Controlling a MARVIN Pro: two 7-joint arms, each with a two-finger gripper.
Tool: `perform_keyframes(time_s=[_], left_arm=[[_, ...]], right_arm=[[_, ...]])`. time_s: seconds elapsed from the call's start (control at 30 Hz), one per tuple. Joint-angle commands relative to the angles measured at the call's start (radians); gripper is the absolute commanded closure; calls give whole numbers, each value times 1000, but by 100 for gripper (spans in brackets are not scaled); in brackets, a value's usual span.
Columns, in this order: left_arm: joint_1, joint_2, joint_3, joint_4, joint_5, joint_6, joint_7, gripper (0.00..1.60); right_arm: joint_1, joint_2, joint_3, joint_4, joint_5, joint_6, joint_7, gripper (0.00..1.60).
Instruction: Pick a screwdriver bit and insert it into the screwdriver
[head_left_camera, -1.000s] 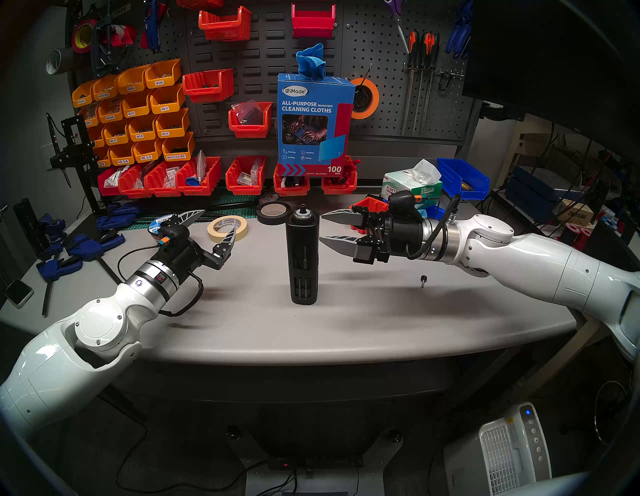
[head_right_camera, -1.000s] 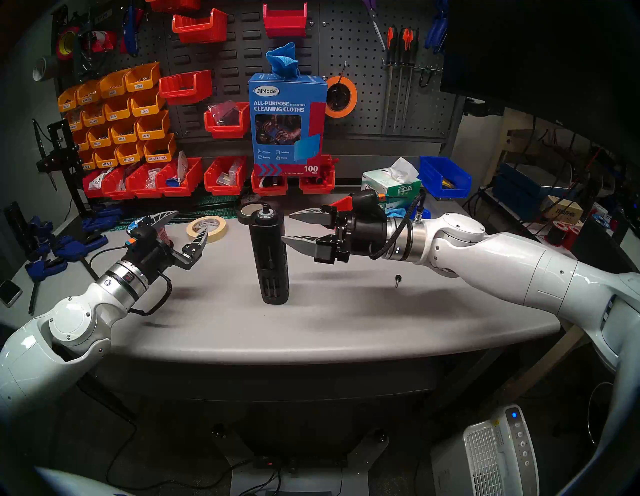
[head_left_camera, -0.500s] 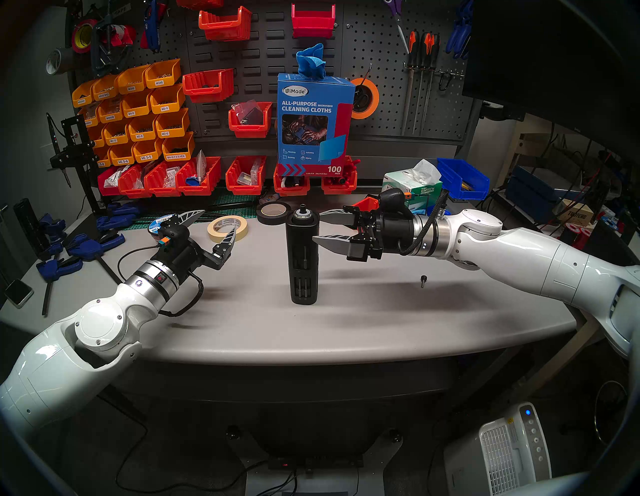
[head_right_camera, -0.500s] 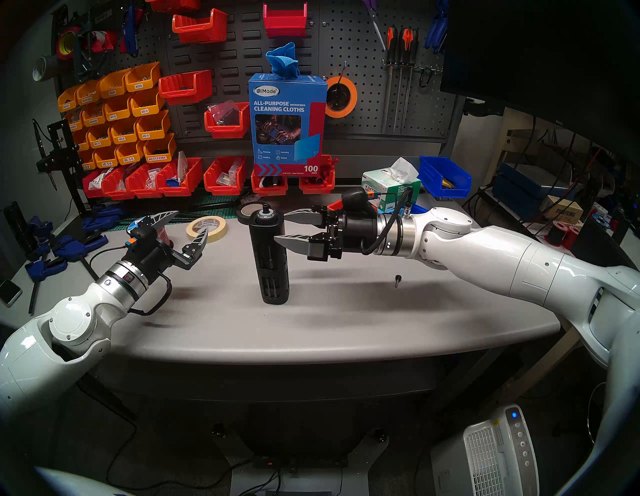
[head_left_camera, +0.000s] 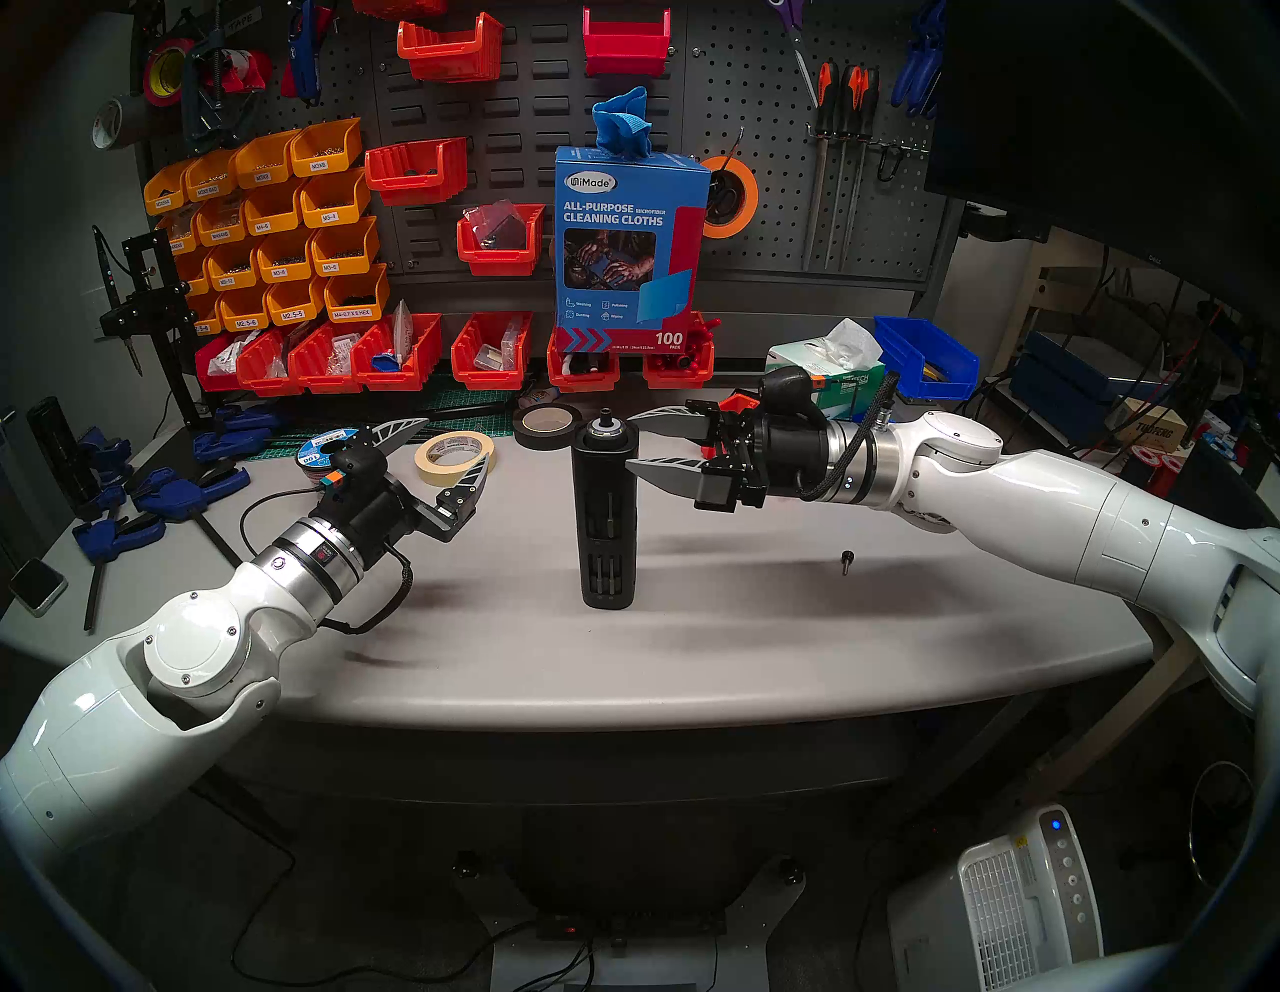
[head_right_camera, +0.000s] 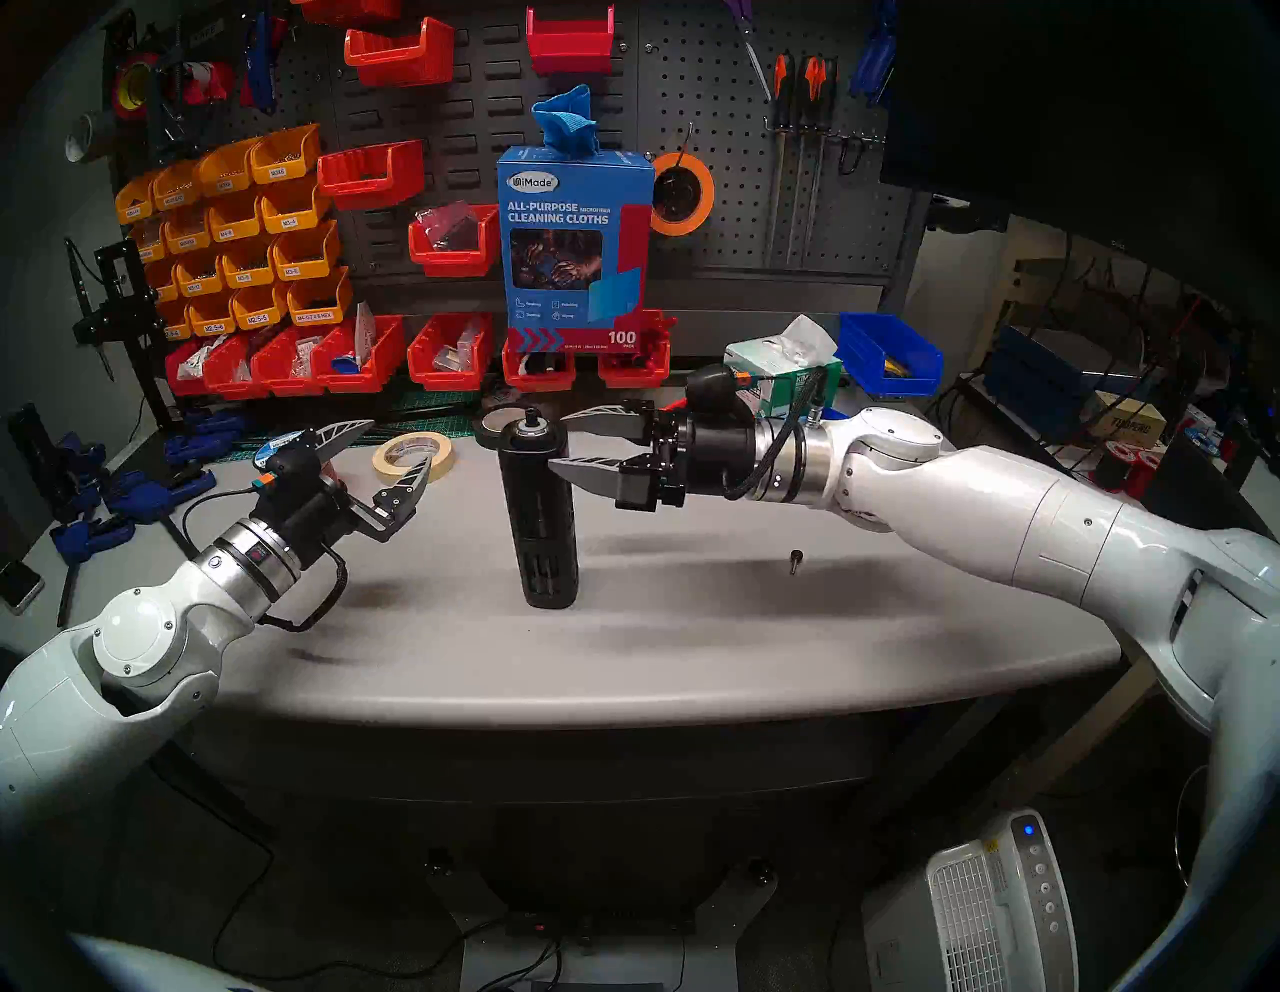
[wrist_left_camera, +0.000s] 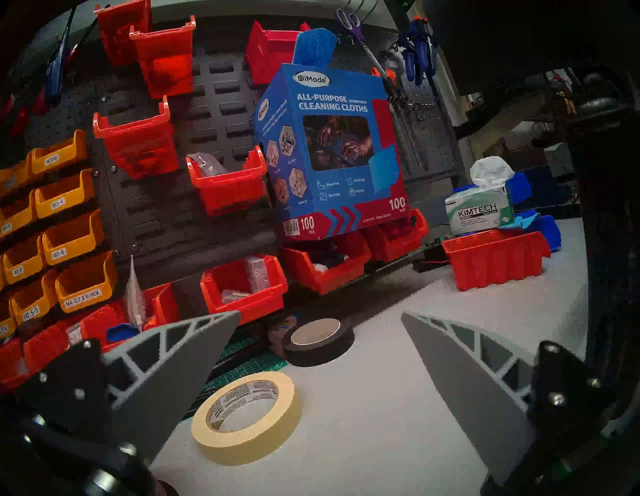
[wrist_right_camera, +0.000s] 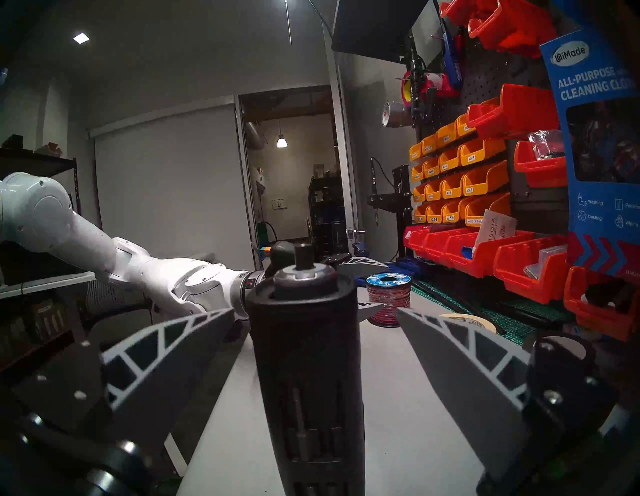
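Observation:
The screwdriver (head_left_camera: 608, 512) is a tall black slotted cylinder standing upright mid-table, with a small socket on top (head_left_camera: 605, 415); it also shows in the right head view (head_right_camera: 544, 512). Slim dark screwdriver bits (wrist_right_camera: 296, 412) stand inside its side slots. My right gripper (head_left_camera: 629, 442) is open, with a fingertip on either side of the cylinder's upper part (wrist_right_camera: 306, 346) and gaps showing between them. My left gripper (head_left_camera: 459, 439) is open and empty above the table, left of the screwdriver, over a masking tape roll (wrist_left_camera: 246, 415).
A short pin with a black knob (head_left_camera: 846, 561) lies right of the screwdriver. A black tape roll (head_left_camera: 547, 422), a wire spool (wrist_right_camera: 388, 298) and a red bin (wrist_left_camera: 495, 258) sit behind. Blue clamps (head_left_camera: 173, 485) lie at the far left. Parts bins line the back.
My right gripper has moved left, so its open fingers now reach around the screwdriver's top. My left gripper has shifted a little to the right. The screwdriver has not moved.

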Motion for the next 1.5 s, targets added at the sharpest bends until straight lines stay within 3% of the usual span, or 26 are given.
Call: perform_keyframes(time_s=[0.0,0.27,0.47,1.33,1.43,1.47], left_arm=[[-2,41,-64,-1,-86,-35,-86,0],[62,68,-123,17,-209,-60,-225,0],[86,71,-157,18,-254,-60,-278,0],[157,47,-222,-28,-289,-55,-319,0],[166,41,-233,-32,-287,-57,-323,0],[168,40,-236,-33,-287,-57,-324,0]], right_arm=[[29,-8,27,2,20,3,15,0],[27,-26,19,12,21,13,21,0],[28,-56,15,17,14,19,16,0],[31,-98,4,21,-10,13,-48,0],[31,-97,6,20,-10,9,-53,6],[31,-97,7,20,-11,7,-54,21]])
